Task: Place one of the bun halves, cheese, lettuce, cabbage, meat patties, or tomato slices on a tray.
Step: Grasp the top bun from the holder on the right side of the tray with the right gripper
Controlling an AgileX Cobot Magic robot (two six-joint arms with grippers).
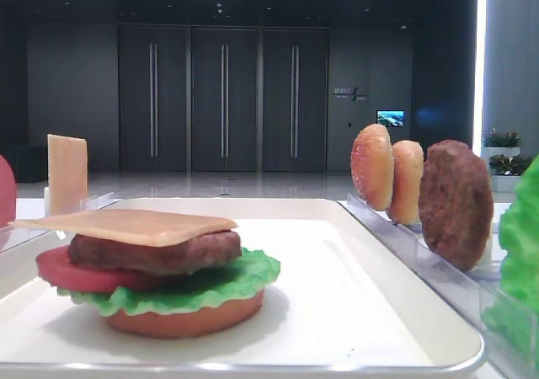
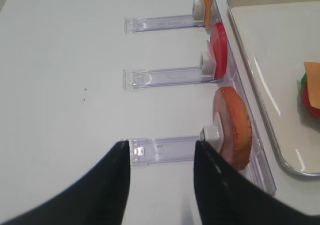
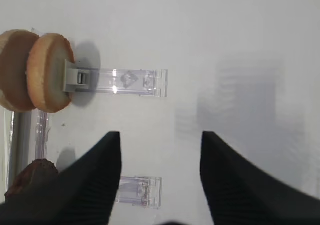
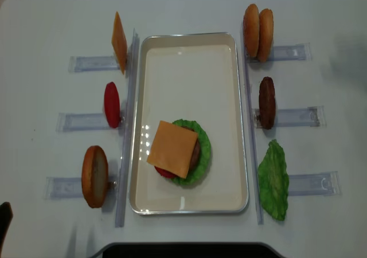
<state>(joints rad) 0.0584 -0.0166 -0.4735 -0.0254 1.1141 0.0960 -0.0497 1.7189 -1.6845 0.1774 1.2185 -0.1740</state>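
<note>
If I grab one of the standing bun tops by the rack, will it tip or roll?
Likely tippy: the bun halves stand on edge, leaning together in the rack. Round rims may roll once freed. They look rigid and grainy, so probably not slippery.

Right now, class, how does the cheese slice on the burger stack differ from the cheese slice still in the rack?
The cheese on the stack lies flat atop the patty, inside the tray; the cheese in the rack stands on edge, outside the tray. The stacked one sits slightly askew; the racked one stands square. Both are thin, pale yellow-orange squares.
</note>
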